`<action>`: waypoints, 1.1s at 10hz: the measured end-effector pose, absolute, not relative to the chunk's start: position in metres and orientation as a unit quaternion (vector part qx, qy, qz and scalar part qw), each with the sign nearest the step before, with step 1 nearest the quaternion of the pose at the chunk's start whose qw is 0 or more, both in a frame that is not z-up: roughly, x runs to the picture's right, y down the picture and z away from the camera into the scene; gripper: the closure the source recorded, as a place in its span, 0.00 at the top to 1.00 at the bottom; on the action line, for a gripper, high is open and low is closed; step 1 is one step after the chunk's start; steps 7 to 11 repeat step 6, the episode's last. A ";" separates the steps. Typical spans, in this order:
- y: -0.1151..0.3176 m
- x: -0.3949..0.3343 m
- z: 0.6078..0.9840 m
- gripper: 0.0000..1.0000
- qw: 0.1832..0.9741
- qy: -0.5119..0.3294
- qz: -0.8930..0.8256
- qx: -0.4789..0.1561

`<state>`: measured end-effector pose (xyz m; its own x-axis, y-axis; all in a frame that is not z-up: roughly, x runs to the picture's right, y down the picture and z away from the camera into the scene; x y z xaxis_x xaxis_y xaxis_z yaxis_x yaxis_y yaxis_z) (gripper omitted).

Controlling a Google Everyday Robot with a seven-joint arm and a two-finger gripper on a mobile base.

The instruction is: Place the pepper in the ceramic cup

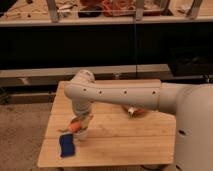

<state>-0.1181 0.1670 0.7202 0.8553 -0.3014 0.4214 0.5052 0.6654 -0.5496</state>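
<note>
Hanging low over light wooden surface, end effector has orange parts of its own right at its tip; can't tell whether it's gripping. White ceramic cup sits just below it, approx touching tip. Flat blue obj lies nearby, below-left of it.

Light wooden desk. Blue object flat near front-left corner. White cup just beside it, left of centre. Orange-red item right of centre, partly hidden by arm. Gripper directly above cup, orange parts on it.
</note>
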 end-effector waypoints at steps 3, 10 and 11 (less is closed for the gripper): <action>0.168 -0.119 0.722 0.80 0.899 -0.147 -0.225 -0.345; 0.166 -0.118 0.717 0.80 0.905 -0.140 -0.230 -0.329; 0.166 -0.118 0.717 0.80 0.905 -0.140 -0.230 -0.329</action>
